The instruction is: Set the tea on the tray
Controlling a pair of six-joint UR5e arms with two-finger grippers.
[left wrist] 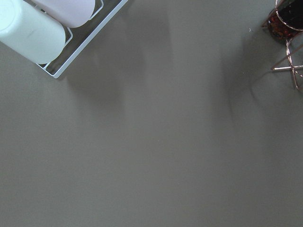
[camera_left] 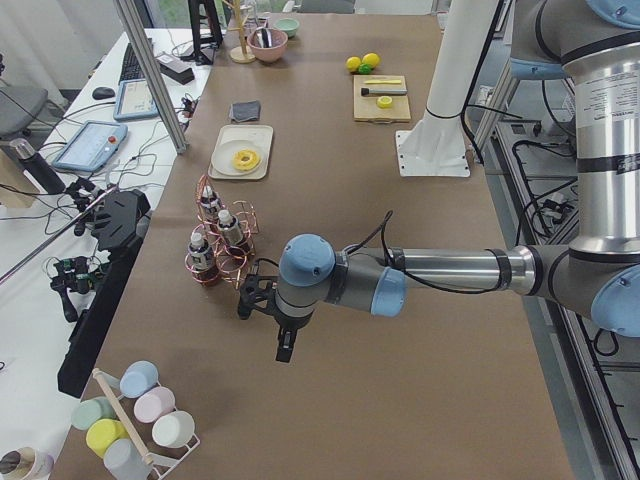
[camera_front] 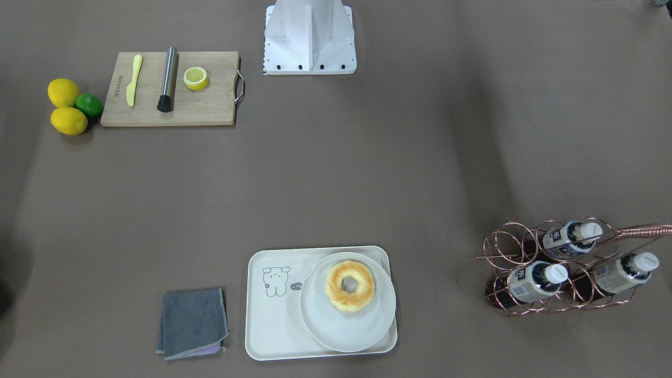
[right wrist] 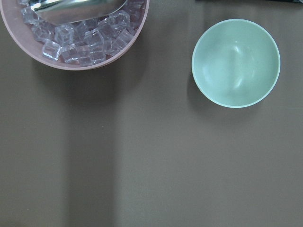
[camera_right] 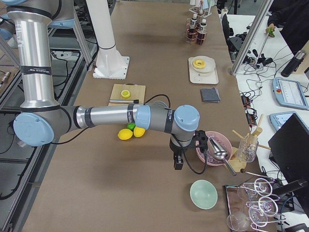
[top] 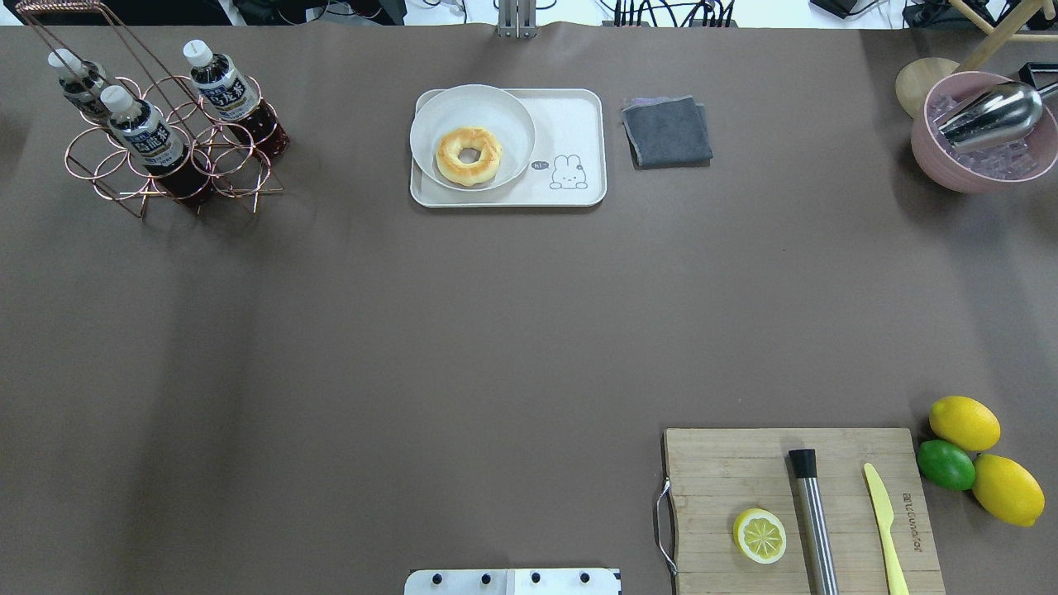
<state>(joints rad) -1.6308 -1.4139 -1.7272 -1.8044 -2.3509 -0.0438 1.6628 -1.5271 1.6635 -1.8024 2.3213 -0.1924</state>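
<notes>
Small clear plastic bottles of dark brown tea [top: 157, 140] stand in a copper wire rack [top: 91, 161], upper left in the overhead view. In the left-side view the left gripper [camera_left: 285, 345] hangs near them, just lower right, not touching. The cream rimmed tray [top: 579, 124] sits top centre. Whether the left or the right gripper [camera_right: 177, 162] is open cannot be told.

- A round white plate [top: 471, 103] carries a golden donut [top: 450, 161].
- A folded grey cloth [top: 666, 130] lies flat just beside it.
- A wooden cutting board [top: 719, 471] with a metal handle holds a lemon half [top: 759, 535], a steel muddler [top: 814, 521] and a yellow plastic knife [top: 883, 521], lying side by side.
- Two lemons [top: 964, 423] and a lime [top: 946, 464] sit bunched together off the board's end.
- A pink bowl [top: 950, 165] holds ice cubes [right wrist: 80, 47] and a steel scoop [top: 992, 114].
- A mint-green bowl [right wrist: 236, 63] stands near the pink one.
- A copper wire rack [camera_front: 648, 229] stands at a far corner.
- Pastel cups [camera_left: 155, 405] lie in a white wire holder.
</notes>
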